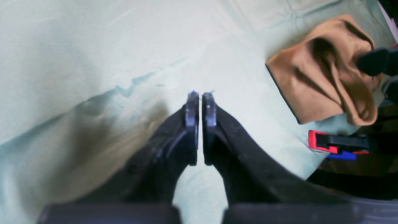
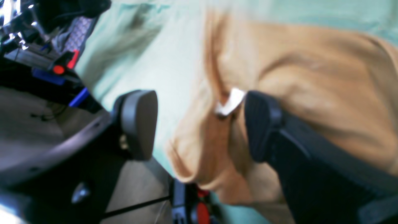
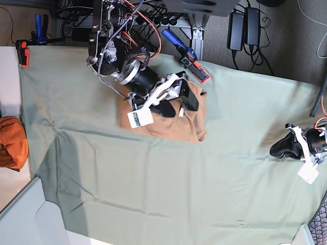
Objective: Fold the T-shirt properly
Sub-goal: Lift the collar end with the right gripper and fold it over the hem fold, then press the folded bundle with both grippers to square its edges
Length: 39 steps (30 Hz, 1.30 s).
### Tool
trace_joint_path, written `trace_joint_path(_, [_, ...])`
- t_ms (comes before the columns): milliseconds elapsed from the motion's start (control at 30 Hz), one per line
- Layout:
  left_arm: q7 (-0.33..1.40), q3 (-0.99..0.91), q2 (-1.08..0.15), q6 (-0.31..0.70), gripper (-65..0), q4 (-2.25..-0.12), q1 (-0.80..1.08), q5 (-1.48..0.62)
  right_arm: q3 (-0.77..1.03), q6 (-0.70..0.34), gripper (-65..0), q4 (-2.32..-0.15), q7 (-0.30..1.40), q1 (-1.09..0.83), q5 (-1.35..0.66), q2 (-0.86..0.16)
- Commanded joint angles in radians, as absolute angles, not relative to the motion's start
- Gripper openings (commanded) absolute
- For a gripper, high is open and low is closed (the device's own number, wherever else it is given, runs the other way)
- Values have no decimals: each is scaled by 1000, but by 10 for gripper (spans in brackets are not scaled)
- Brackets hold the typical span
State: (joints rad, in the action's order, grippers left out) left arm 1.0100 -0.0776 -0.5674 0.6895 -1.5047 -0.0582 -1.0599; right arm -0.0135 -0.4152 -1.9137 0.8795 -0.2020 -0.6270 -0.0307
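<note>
The T-shirt point(image 3: 176, 122) lies as a compact, rumpled tan bundle near the far edge of the surface, on the green sheet point(image 3: 168, 194) that covers it. Its small white tag point(image 2: 230, 101) shows among the folds in the right wrist view. The cloth looks thin, soft and light, so it will likely sag and slide over itself rather than keep a crease; a firm pinch through a hem or a folded edge, both layers together, should hold better than a pinch in the loose middle.

The right gripper point(image 2: 199, 124) hangs directly over the bundle with its jaws spread wide, one pad beside the tag and the other over the sheet; nothing is pinched between them. The left gripper point(image 1: 201, 107) sits well apart, near the sheet's side edge, its jaws nearly together and empty.

A red and black clamp point(image 3: 196, 69) pins the sheet just behind the shirt. A bunched orange cloth point(image 3: 10, 142) lies off the sheet's other side.
</note>
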Motion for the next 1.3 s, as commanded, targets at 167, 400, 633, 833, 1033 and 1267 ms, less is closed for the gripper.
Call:
trace_joint_path(167, [993,-84,-585,698,-626,-1520,-75,-1082,-107,-550,-215,-1931,853,-194,-643,-30])
trace_joint_path(400, [1008,-84,-584,698,-626,-1534,-75,-1158,-107,-550,-216,-1984,805,-171,-643,-30])
trace_joint_path(633, [1040,-15,-585,698,-650,-1669,-65,-1146,75,-550,-237,-2006,765,-64,-577,-31])
trace_joint_path(833, [990,253,-584,698,-650,-1844,-10,-956,246,-548,-650,-1935,730,44,-433,-60])
trace_joint_path(1033, [941,438,-548,698,-650,-1892,1,-793,275,-547,-650,-1695,713,140,-434,-145])
trace_joint_path(1267, [939,466,-463,698,-650,-1891,3,-786,270,-548,-650,-1451,710,243,-433,-166])
